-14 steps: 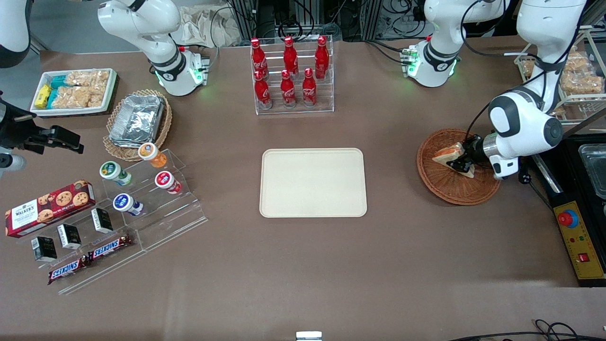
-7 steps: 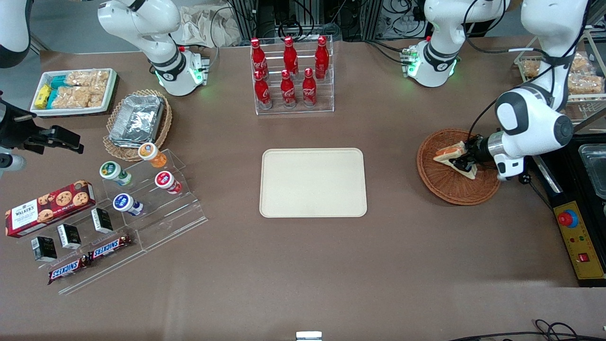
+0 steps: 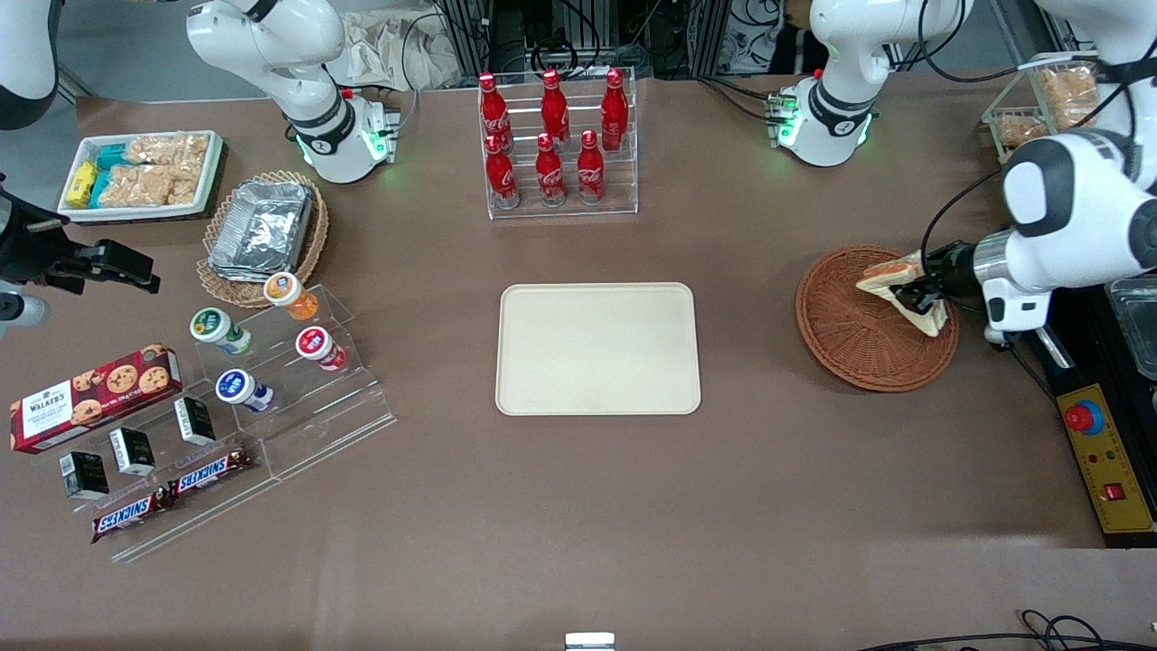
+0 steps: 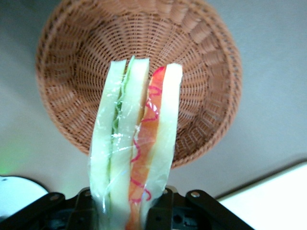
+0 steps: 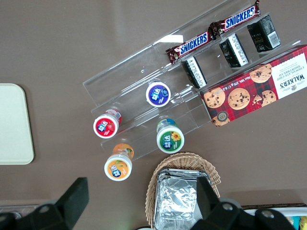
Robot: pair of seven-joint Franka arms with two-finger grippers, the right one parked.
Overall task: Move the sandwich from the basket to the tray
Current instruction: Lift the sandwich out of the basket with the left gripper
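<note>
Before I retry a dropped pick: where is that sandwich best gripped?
Across its flat bread faces near one end, as the gripper does now, shut on the sandwich above the basket; pinching the filling edges would split the layers.

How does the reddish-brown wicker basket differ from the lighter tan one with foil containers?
The reddish-brown round wicker basket is tightly woven and dark; the tan open-weave wicker basket is paler and lacy-edged. The first lies empty, since the gripper holds the triangular sandwich above it; the second holds foil containers. Both are round and shallow.
</note>
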